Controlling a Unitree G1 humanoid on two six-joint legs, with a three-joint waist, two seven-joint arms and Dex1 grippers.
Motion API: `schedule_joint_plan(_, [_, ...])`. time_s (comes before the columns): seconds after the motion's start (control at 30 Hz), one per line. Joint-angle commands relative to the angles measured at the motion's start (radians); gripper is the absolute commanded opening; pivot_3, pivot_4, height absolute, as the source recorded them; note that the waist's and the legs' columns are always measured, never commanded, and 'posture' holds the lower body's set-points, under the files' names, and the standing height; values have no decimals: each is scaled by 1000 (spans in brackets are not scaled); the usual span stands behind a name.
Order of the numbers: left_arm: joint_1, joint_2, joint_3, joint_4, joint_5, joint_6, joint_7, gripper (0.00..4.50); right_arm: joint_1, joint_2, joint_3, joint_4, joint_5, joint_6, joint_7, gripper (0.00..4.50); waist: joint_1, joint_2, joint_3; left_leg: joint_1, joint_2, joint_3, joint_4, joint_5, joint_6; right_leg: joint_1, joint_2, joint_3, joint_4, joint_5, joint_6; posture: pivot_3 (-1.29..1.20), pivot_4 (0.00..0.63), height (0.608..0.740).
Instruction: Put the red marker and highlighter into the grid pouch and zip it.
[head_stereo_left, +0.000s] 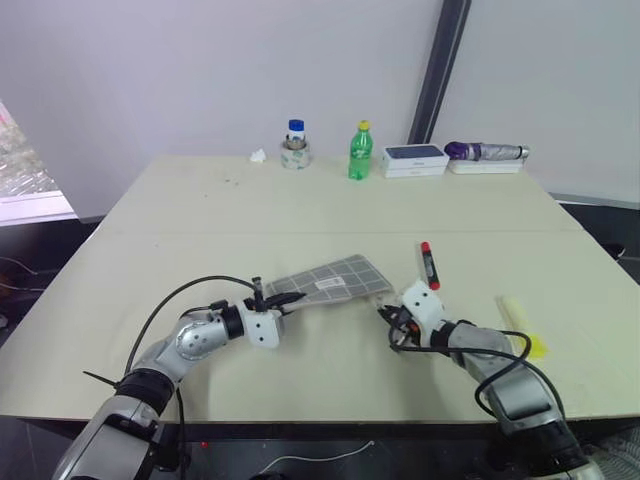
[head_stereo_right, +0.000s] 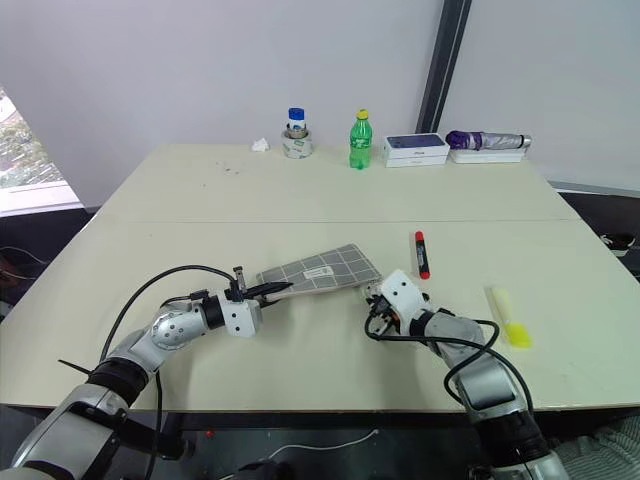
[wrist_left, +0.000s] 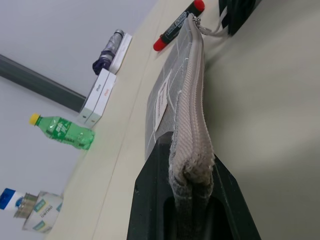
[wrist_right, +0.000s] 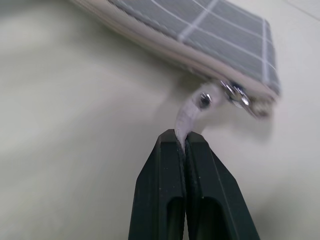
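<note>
Grid pouch (head_stereo_left: 335, 281) lies mid-counter, its left end clamped in the left claw (wrist_left: 192, 192); right claw (wrist_right: 185, 142) pinches the zipper pull (wrist_right: 192, 112). Thin tab could slip out if tugged sideways.

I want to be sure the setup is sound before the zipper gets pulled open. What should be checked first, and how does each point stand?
1. Left gripper clamped on the grid pouch edge: ok.
2. Right gripper shut on the zipper pull tab: ok.
3. Pouch already open: cannot tell.
4. Red marker lying loose on the table: ok.
5. Highlighter beside the right arm, unblocked: ok.
</note>
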Motion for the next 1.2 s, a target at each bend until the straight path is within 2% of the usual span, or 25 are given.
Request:
schedule_joint_plan(0.03, [12,-11,-21,-8,16,3,-2,0,-36,7,62,-68,-25,-11,15,54,2,0,0,0,0,0,0,0,0,0,0,0,0,0,0,0,150,740])
schedule_joint_plan(0.4, [6,-43,-43,-3,66,14,15,0,-97,-48,168,-149,-70,-37,121,54,3,0,0,0,0,0,0,0,0,0,0,0,0,0,0,0,150,740])
schedule_joint_plan(0.6, [-15,-76,-64,18,85,8,14,0,-142,-23,217,-185,-74,-48,162,54,7,0,0,0,-1,0,0,0,0,0,0,-1,0,0,0,0,150,740])
schedule_joint_plan(0.73, [-47,-99,-75,58,95,22,25,0,-169,-27,259,-161,-97,-122,201,54,17,0,0,0,-1,0,1,0,0,0,0,-1,0,0,0,0,150,740])
schedule_joint_plan(0.97, [-61,-126,-76,53,86,27,29,0,-230,81,174,-157,46,-82,205,54,22,0,0,0,-1,-1,1,0,0,1,0,-1,0,0,0,0,150,740])
schedule_joint_plan(1.2, [-61,-122,-73,50,88,25,40,0,-210,31,193,-154,16,-95,246,54,23,0,0,-1,-1,-1,1,0,0,0,0,-1,0,0,0,0,150,740])
